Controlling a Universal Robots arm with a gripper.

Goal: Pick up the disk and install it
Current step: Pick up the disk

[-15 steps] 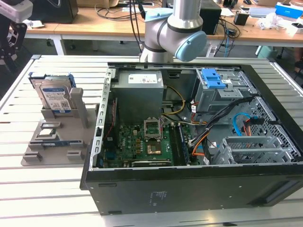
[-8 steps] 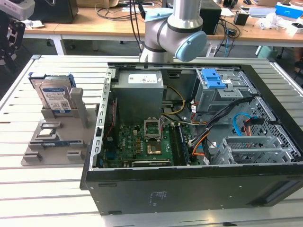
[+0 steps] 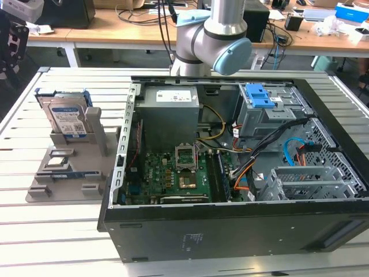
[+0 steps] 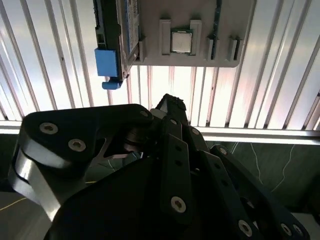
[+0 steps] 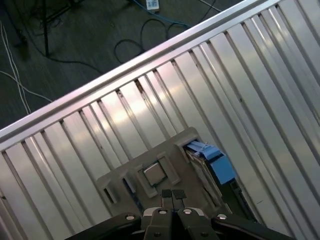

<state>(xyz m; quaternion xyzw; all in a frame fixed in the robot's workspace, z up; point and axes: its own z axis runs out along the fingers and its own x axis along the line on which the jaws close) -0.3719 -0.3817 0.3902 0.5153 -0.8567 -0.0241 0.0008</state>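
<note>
The disk (image 3: pixel 68 118) stands on edge in a grey holder (image 3: pixel 69 183) at the exterior view's left, silver with a white-and-blue label and a blue frame. Both wrist views look down on it: the disk (image 4: pixel 125 30) edge-on with its blue tab, and the disk (image 5: pixel 209 167) beside the holder's slots. My gripper (image 5: pixel 172 194) hangs well above the holder, its fingertips pressed together and holding nothing. From behind, the gripper (image 4: pixel 170 102) points toward the holder's near edge, apart from the disk.
An open computer case (image 3: pixel 230 231) fills the exterior view's right, with a motherboard, cables and a blue-latched drive bay (image 3: pixel 259 95). A processor chip (image 4: pixel 180 41) lies on the holder. The slatted metal table (image 3: pixel 57 231) ends at a rail, with floor and cables beyond.
</note>
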